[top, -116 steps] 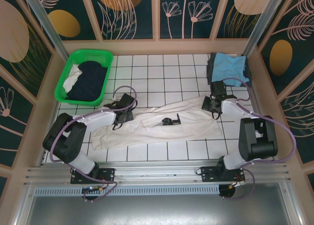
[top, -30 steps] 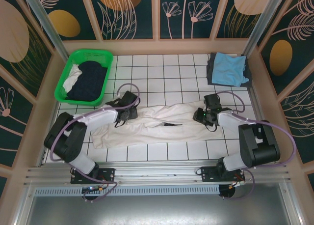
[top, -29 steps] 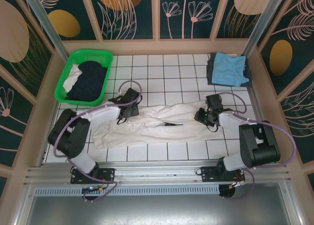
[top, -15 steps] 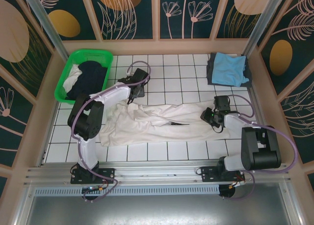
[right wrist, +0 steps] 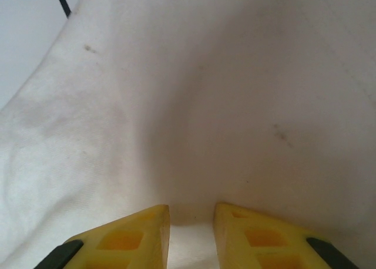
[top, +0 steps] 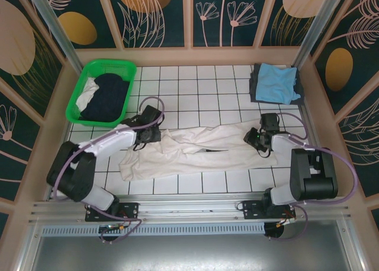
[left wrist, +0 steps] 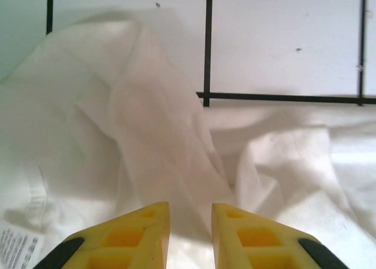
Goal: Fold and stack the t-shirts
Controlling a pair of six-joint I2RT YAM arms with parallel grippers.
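Left end effector and right end effector are both partly open over the white t-shirt.

Nothing legible: the printed tag on the white t-shirt, near the left claw, is too small.

The far middle of the white tiled table is bare, between the green slotted plastic basket at far left and the folded light blue t-shirt at far right. The long white cloth t-shirt bars the centre from left to right, and a bare strip of tiles runs nearer.
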